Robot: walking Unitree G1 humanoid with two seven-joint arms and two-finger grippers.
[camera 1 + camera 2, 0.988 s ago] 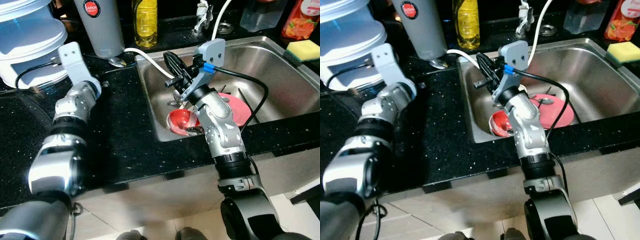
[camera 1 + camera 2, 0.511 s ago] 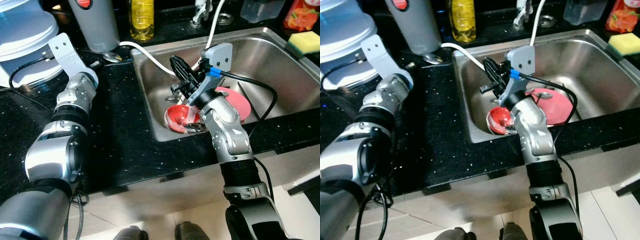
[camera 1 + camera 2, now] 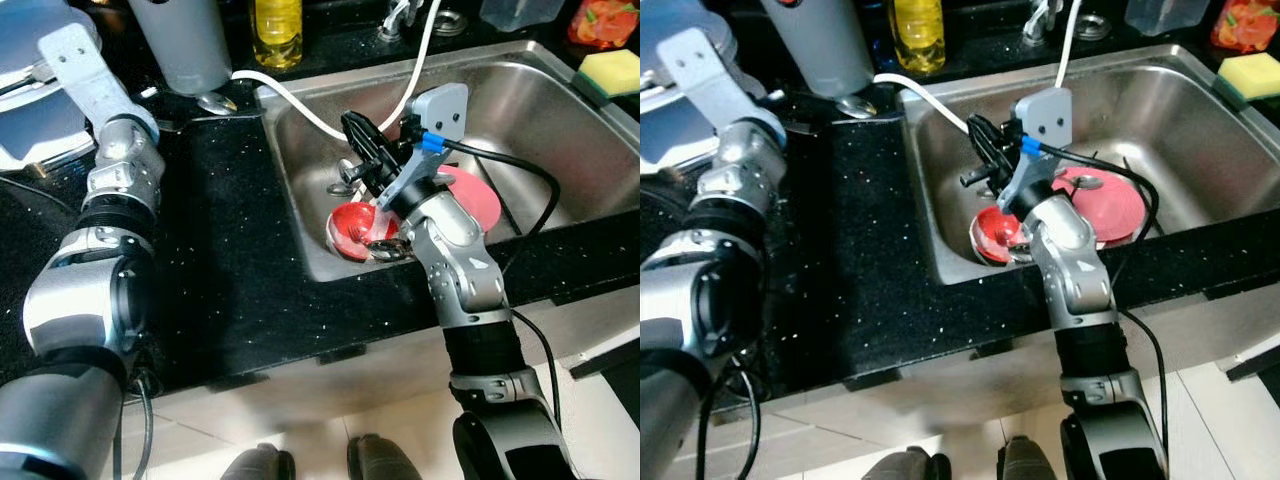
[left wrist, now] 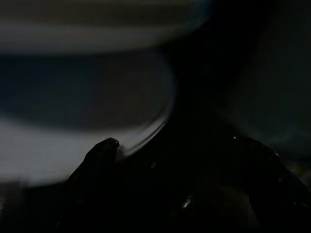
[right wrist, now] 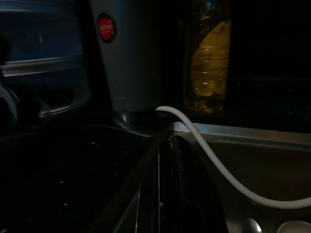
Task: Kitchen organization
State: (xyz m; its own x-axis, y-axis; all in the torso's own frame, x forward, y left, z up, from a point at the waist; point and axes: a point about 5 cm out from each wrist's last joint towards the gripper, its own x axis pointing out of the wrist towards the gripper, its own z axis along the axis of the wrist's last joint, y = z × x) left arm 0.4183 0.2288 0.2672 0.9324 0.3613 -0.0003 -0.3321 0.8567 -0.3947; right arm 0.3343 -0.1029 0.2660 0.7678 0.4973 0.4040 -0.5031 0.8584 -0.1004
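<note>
**Right gripper over the sink, holding nothing**

The right gripper [image 3: 358, 150] hangs above the left part of the sink [image 3: 560, 120], fingers pressed together on nothing; the spoons lie in the sink by the red bowl [image 3: 350, 228]. A pink plate [image 3: 478, 200] lies just beside the bowl under the arm. A white hose [image 3: 300, 105] crosses the sink edge. The left arm reaches toward the white container [image 3: 30, 90] on the black counter [image 3: 230, 260]; I cannot tell how its fingers stand. Compared with a second ago, the left arm is stretched further back and the right gripper sits a little lower.
</note>
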